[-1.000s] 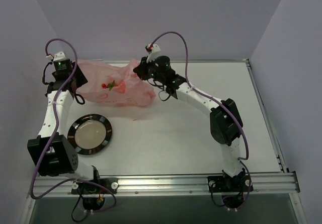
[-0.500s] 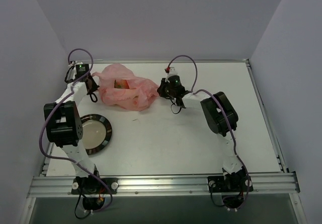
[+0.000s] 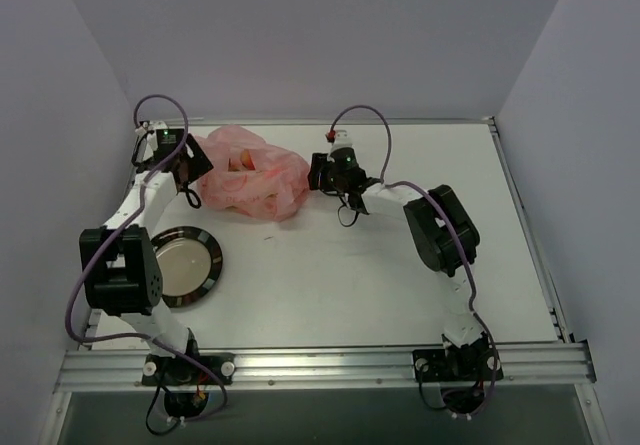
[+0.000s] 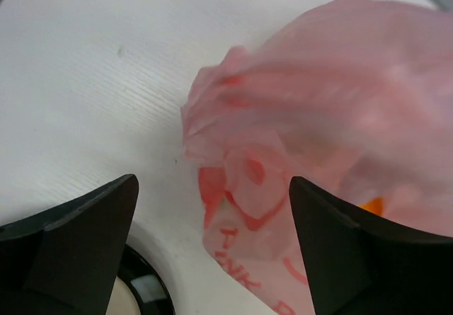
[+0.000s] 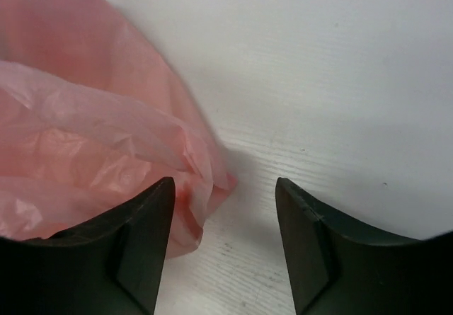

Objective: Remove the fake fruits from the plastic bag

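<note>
The pink plastic bag [image 3: 250,177] lies crumpled on the table at the back left. An orange fake fruit [image 3: 243,161] shows through it, and in the left wrist view a bit of orange [image 4: 373,204] shows through the film. My left gripper [image 3: 192,170] is at the bag's left end, open, with a loose printed corner of the bag [image 4: 248,180] lying between its fingers [image 4: 92,223]. My right gripper [image 3: 313,173] is at the bag's right end, open. The bag's edge [image 5: 205,180] touches its left finger [image 5: 141,237].
A dark round plate [image 3: 180,268] sits on the table in front of the bag, close to the left arm; its rim [image 4: 141,287] shows at the bottom of the left wrist view. Purple walls close the table at the back and sides.
A second ago the bag was stretched between the half-open left gripper and the shut right one. It has since come down and bunched up on the table, and both grippers have opened and let it go.
</note>
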Controlling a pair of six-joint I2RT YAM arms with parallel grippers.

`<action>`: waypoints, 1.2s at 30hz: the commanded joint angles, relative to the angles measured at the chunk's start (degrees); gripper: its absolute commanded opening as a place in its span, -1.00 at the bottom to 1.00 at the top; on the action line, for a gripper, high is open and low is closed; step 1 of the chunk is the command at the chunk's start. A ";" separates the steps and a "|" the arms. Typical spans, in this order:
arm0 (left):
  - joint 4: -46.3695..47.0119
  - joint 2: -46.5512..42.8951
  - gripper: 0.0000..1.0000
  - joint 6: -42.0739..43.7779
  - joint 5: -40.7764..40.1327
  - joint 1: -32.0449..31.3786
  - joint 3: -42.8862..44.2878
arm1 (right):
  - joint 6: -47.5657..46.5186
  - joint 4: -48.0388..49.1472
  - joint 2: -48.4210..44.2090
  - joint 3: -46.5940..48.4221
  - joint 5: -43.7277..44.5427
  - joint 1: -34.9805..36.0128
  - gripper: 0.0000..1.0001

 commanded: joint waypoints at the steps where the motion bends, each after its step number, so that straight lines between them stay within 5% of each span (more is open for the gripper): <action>1: -2.25 -13.19 0.75 -1.70 -1.59 -0.42 -0.33 | -1.75 -3.52 -8.82 2.84 0.72 -0.02 0.11; 6: -5.68 -27.69 0.72 -2.50 -2.02 -1.47 -8.94 | -1.92 -6.43 -11.72 3.54 -0.07 0.07 0.43; 8: -6.73 -31.05 0.02 -2.59 -1.68 -1.56 -12.46 | -1.84 -7.31 -12.69 2.84 -0.16 0.07 0.46; 11: -6.39 -34.32 -0.55 -3.29 0.51 -3.75 -13.79 | -1.83 -8.55 -15.94 1.70 0.10 0.07 0.59; 17: -4.99 -24.06 -0.73 -1.10 0.52 -8.32 -3.19 | -2.98 -11.27 -23.32 0.91 0.46 0.07 0.73; 18: -4.98 -21.78 -0.74 -0.83 0.43 -8.41 -1.42 | -3.07 -11.62 -25.07 0.65 0.37 0.15 0.70; 20: -4.19 -15.27 -0.75 0.48 1.74 -8.33 1.93 | -3.59 -12.41 -26.57 0.47 -0.77 0.94 0.30; 21: -4.01 -11.42 -0.77 1.53 2.10 -8.33 5.25 | -4.03 -12.85 -27.45 0.47 -1.03 1.56 0.07; 22: -3.32 -9.73 -0.77 1.98 2.45 -8.33 6.67 | -4.47 -13.38 -27.81 0.55 -1.30 3.48 -0.41; 25: -3.83 -3.14 -0.77 3.21 4.30 -8.33 12.74 | -7.36 -15.48 -25.89 3.09 -2.01 9.27 -0.76; 33: -3.14 6.28 -0.77 4.62 6.14 -7.19 20.05 | -10.45 -18.30 -12.46 16.80 -4.64 15.45 -0.94; 36: -2.17 7.51 -0.77 3.92 7.29 -7.10 20.58 | -12.03 -18.48 -7.62 21.99 -3.77 15.98 -0.68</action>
